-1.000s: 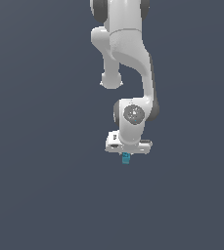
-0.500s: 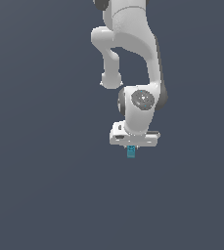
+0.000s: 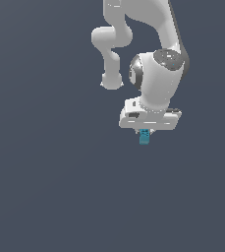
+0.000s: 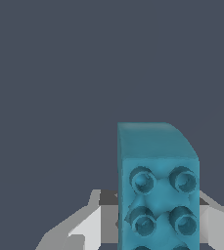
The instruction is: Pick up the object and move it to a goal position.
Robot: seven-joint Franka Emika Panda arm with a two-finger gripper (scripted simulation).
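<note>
The white claw (image 3: 144, 132) is clamped on the little blue brick (image 3: 144, 137), which sticks out below it.

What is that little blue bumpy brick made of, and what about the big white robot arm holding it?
The small teal-blue studded brick looks like moulded plastic: even colour, rounded studs with a soft sheen. The white robot arm looks like smooth, glossy painted plastic or metal, with bright highlights on its curves; the render leaves that open. Its gripper has flat, matte grey fingers.
</note>
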